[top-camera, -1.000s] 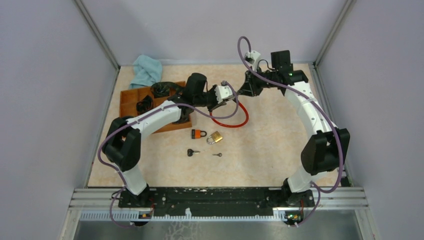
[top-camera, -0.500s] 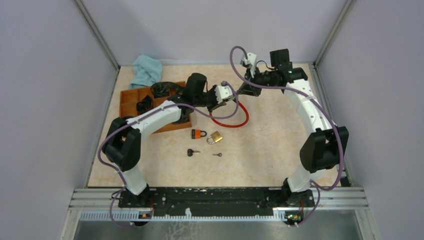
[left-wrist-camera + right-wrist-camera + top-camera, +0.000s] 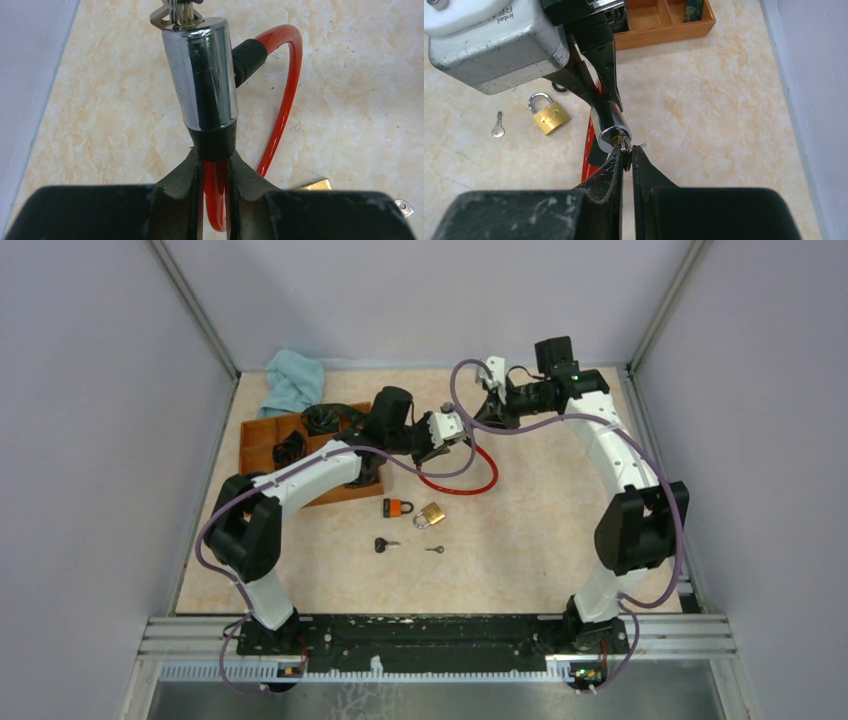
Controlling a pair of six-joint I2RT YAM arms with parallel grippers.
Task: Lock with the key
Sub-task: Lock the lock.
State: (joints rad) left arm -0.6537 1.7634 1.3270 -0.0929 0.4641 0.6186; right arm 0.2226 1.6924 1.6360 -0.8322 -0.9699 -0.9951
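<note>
A red cable lock (image 3: 478,483) lies looped on the table, its chrome cylinder (image 3: 202,75) lifted off the surface. My left gripper (image 3: 215,161) is shut on the red cable just behind the cylinder's black collar; in the top view this gripper (image 3: 458,437) is at the table's middle back. A key (image 3: 625,149) sticks out of the cylinder's (image 3: 606,127) end face. My right gripper (image 3: 626,152) is shut on the key's head, facing the left gripper. From above, the right gripper (image 3: 481,415) meets the left one tip to tip.
An orange padlock (image 3: 398,507) and a brass padlock (image 3: 431,514) lie nearer the front, with a black-headed key (image 3: 384,545) and a small silver key (image 3: 435,549) in front of them. A wooden tray (image 3: 262,440) and a teal cloth (image 3: 293,380) sit back left.
My right gripper's jaws have closed onto the key, and its wrist has turned and shifted slightly left. The left arm and the cable lock have stayed put.
</note>
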